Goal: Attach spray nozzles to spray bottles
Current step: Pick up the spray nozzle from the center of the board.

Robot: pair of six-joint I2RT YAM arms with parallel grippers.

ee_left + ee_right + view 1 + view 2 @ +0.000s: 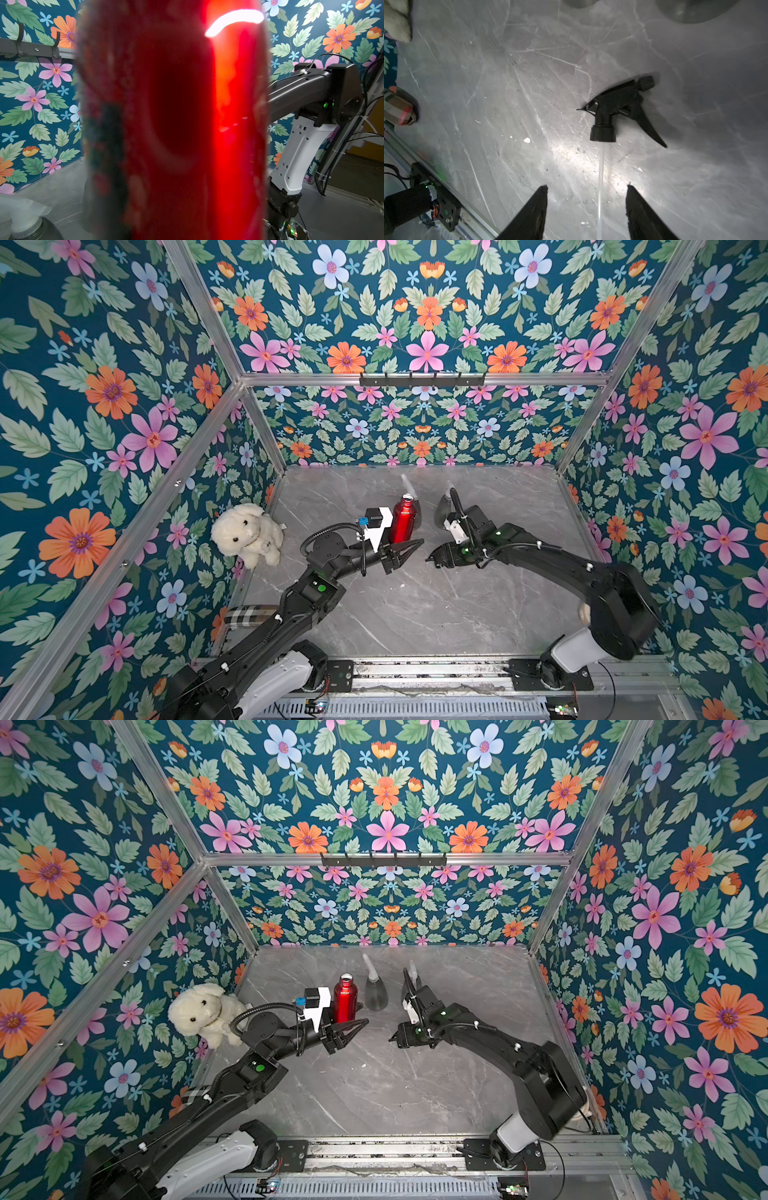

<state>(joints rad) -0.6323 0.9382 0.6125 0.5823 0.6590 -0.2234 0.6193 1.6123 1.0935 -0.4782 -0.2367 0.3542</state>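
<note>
The right gripper [586, 186] has its fingers [533, 212] spread apart just above the marble table [488, 83], gripping nothing. A thin clear dip tube [600, 176] runs in between them, nearer one finger than the other. Just beyond the fingertips lies the black nozzle [614, 106] it belongs to, on its side: matt black, with a ribbed collar, a long trigger and a knurled tip. Only the right wrist view shows this nozzle; in both top views the gripper itself covers that spot. The left gripper [417, 543] is closed low on the red bottle [402, 518], a slim, glossy metal bottle standing upright with an open neck. Its near finger crosses the bottle's foot and its far finger is mostly hidden behind. In the left wrist view the bottle fills the middle as a red blur and hides those fingers altogether. Farther out from both pairs of fingers, a smoky-grey bottle [376, 996] with a whitish nozzle [369, 965] on its neck shows fully in a top view. A second grey bottle [441, 510], also topped in white, is half hidden behind the right wrist. The right wrist view cuts both off to dark rounded bases at its edge.
</note>
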